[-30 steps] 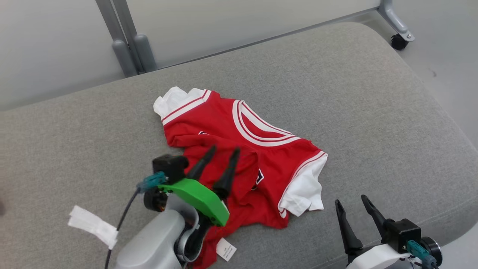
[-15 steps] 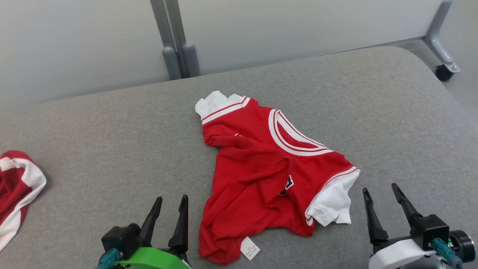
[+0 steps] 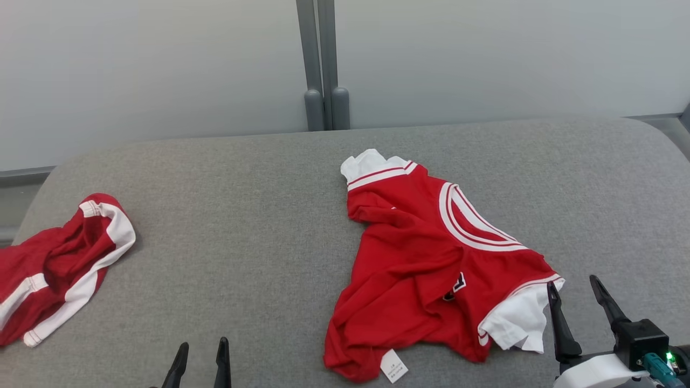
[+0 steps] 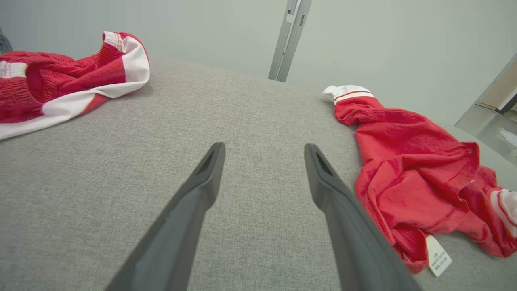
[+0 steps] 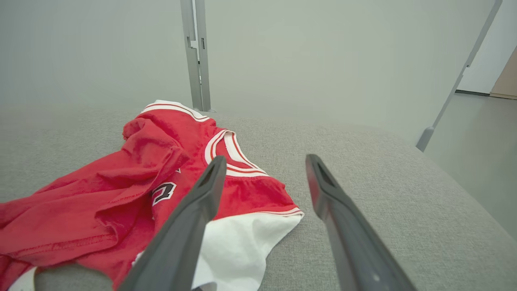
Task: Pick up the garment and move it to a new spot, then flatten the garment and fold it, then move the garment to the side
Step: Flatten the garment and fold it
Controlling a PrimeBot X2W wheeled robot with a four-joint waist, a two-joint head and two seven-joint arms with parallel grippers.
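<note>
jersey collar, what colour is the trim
White collar with a thin red stripe; head view shows it best.

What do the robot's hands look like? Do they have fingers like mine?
Not five like yours! Each pincer has two long, dark fingers, thick at the base and pointy at the tip. Behind the right pincer sit a black box, a white shell and a teal plug with a tiny green light. The left pincer has the same fingers.

The garment (image 3: 426,258) lies right of centre on the cushion (image 3: 242,226), a second cloth (image 3: 59,264) far left.
</note>
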